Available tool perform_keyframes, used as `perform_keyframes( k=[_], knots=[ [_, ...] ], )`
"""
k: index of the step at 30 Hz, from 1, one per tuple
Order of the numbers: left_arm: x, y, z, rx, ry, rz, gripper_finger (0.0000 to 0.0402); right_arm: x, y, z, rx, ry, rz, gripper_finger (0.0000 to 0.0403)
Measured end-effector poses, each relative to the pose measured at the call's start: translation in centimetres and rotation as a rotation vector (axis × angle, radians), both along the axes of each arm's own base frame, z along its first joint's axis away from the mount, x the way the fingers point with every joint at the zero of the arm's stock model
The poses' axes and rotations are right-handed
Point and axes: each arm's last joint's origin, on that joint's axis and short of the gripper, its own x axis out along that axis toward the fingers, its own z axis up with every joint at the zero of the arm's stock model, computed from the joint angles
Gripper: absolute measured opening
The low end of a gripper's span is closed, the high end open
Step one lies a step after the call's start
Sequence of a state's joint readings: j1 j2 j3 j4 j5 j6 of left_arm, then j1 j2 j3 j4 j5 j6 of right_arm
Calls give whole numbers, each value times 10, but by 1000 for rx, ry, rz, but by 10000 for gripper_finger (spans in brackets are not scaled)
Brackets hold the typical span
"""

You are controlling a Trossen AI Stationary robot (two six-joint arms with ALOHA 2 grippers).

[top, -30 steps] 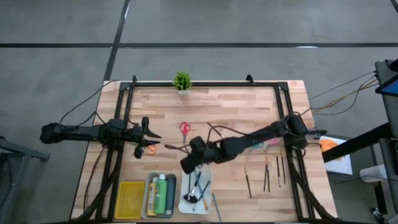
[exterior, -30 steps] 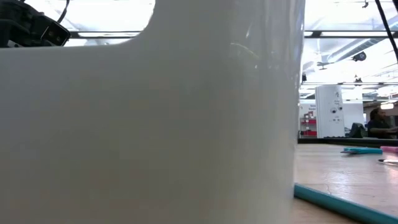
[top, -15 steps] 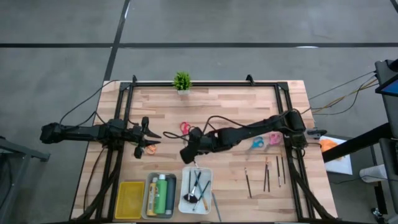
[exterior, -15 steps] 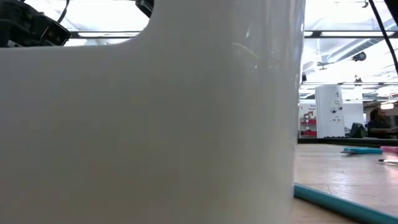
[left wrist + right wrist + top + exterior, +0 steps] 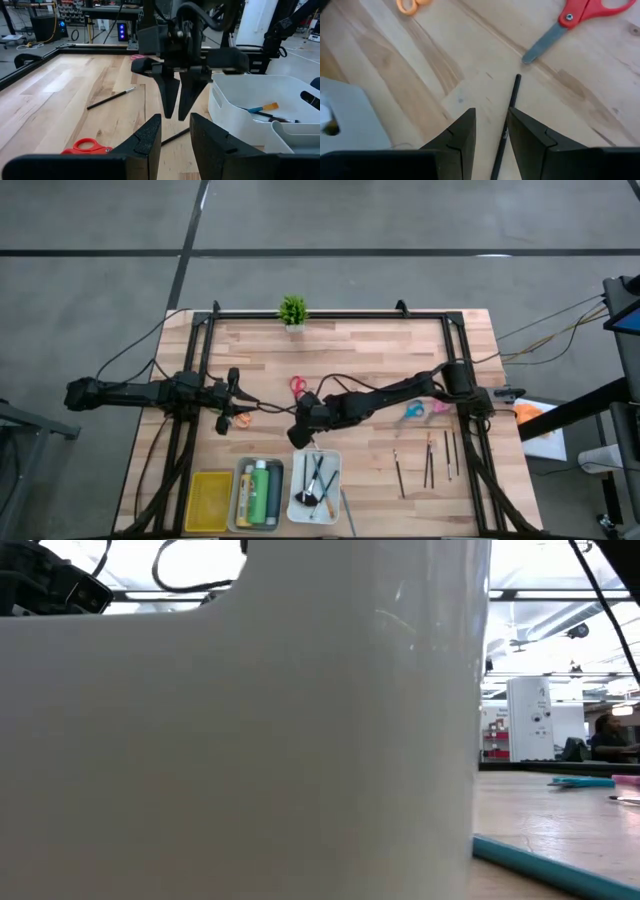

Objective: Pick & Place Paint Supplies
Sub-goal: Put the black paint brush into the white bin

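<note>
Wide wooden tabletop point(image 5: 360, 350) in play. The right arm stretches across it from the right edge to the centre, and the left arm waits out at the left edge, its left tool point(image 5: 175, 120) with fingers apart and nothing between them.

Along the near edge sit three trays side by side: the yellow tray point(image 5: 210, 500), the grey tray point(image 5: 240, 505) and the white tray point(image 5: 337, 470). The white tray's wall fills nearly the whole low view.

Now the right tool point(image 5: 491, 137): it points down just above the bare wood, right beside the far end of the white tray. Its fingers stand a little apart, clamped on nothing.

In the grey tray lie the green bottle point(image 5: 260, 492) and the yellow bottle point(image 5: 248, 485), touching. Out on the wood, the red scissors point(image 5: 580, 15) lie just beyond the right tool, the orange scissors point(image 5: 240, 420) near the left tool, and the blue scissors point(image 5: 412, 411) and pink scissors point(image 5: 438, 404) over to the right, under the right arm.

Thinnest of all is the dark brush point(image 5: 512, 95), flat on the tabletop. It runs into the gap between the right tool's fingers, close to one of them, and its far tip nearly reaches the red scissors' blade. More loose brushes point(image 5: 428, 460) lie well apart at the right, and several rest in the white tray.
</note>
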State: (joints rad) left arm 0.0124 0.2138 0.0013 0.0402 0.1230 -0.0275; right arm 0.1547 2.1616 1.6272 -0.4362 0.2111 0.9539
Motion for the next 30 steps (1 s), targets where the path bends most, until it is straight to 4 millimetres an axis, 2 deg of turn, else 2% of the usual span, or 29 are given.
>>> perform_keyframes(
  k=[10, 17, 30],
  knots=[
    [0, 0, 0, 0, 0, 0, 104, 5, -5, -21, -51, 46, 19, 109],
    [0, 0, 0, 0, 0, 0, 104, 15, -4, -36, -75, 70, 58, 109],
    [0, 0, 0, 0, 0, 0, 104, 14, -7, -42, -79, 181, 43, 109]
  ],
)
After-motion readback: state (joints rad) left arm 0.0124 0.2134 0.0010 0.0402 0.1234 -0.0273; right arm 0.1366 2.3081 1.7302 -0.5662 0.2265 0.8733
